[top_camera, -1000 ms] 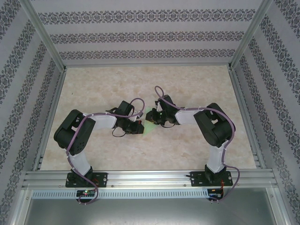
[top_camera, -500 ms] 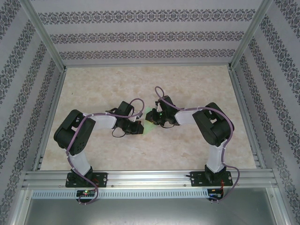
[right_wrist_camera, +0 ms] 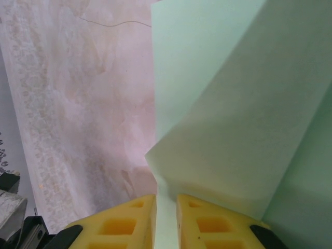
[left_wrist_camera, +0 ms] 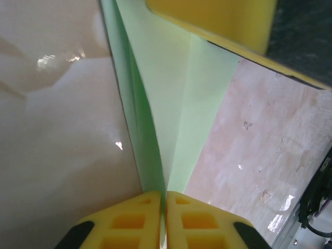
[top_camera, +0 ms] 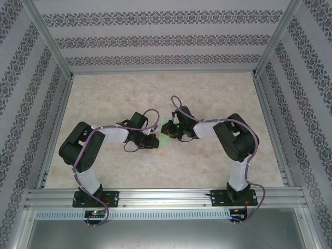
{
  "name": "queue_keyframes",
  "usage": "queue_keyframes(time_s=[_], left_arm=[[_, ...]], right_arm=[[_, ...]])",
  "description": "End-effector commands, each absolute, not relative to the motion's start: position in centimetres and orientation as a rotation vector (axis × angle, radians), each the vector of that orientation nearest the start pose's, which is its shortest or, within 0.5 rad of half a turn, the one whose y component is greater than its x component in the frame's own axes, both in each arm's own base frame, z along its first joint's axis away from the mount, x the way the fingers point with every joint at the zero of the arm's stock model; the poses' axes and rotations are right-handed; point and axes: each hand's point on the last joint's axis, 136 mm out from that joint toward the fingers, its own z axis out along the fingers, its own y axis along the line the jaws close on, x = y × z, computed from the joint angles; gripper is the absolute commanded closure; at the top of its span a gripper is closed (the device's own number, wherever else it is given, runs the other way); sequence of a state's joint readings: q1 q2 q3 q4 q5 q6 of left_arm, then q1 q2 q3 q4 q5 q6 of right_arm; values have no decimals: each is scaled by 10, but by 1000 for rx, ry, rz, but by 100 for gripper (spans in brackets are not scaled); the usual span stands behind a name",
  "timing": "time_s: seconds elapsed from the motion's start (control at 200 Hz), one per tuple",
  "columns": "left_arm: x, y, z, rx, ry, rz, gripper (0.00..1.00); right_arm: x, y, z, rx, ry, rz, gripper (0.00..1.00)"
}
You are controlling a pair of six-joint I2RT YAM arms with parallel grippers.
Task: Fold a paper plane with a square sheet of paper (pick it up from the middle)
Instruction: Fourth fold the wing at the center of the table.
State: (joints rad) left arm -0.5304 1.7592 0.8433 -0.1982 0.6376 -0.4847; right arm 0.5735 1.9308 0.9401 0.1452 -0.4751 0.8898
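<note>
The pale mint-green sheet of paper (top_camera: 166, 141), folded into a slim paper plane shape with a centre crease, lies under both grippers on the middle of the table. My left gripper (top_camera: 155, 139) is shut on its narrow end; in the left wrist view the paper (left_wrist_camera: 171, 104) runs up from my pinched left gripper (left_wrist_camera: 165, 194). My right gripper (top_camera: 174, 133) is part open over a thicker folded part; in the right wrist view the paper (right_wrist_camera: 233, 104) spreads out from my right gripper (right_wrist_camera: 166, 198). A yellow right finger (left_wrist_camera: 218, 21) presses the paper's far end.
The marbled beige table (top_camera: 218, 98) lies under the paper, boxed in by patterned walls (top_camera: 161, 39) and an aluminium frame rail (top_camera: 166, 196) at the near edge. The two arms meet at the centre, wrists close together.
</note>
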Motion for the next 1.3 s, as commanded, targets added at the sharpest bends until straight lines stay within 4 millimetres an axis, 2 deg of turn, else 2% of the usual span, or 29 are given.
queue_keyframes(time_s=[0.0, 0.21, 0.365, 0.569, 0.694, 0.899, 1.169, 1.294], left_arm=[[260, -263, 40, 249, 2801, -1120, 82], [273, -261, 70, 170, 2703, -1106, 77], [284, -265, 81, 126, 2656, -1117, 87], [293, -280, 86, 119, 2615, -1225, 89], [293, -289, 78, 125, 2626, -1302, 89], [293, -294, 62, 103, 2651, -1342, 88], [289, -289, 47, 74, 2697, -1316, 88], [278, -284, 30, 44, 2768, -1291, 88]], right_arm=[[321, 285, -18, 230, 2787, 978, 82], [320, 284, -18, 225, 2790, 971, 82], [319, 284, -20, 223, 2797, 961, 82], [316, 282, -22, 221, 2806, 952, 82], [316, 282, -23, 223, 2808, 948, 82], [315, 281, -24, 222, 2809, 942, 82], [314, 280, -26, 224, 2816, 936, 82], [314, 279, -28, 225, 2820, 929, 82]])
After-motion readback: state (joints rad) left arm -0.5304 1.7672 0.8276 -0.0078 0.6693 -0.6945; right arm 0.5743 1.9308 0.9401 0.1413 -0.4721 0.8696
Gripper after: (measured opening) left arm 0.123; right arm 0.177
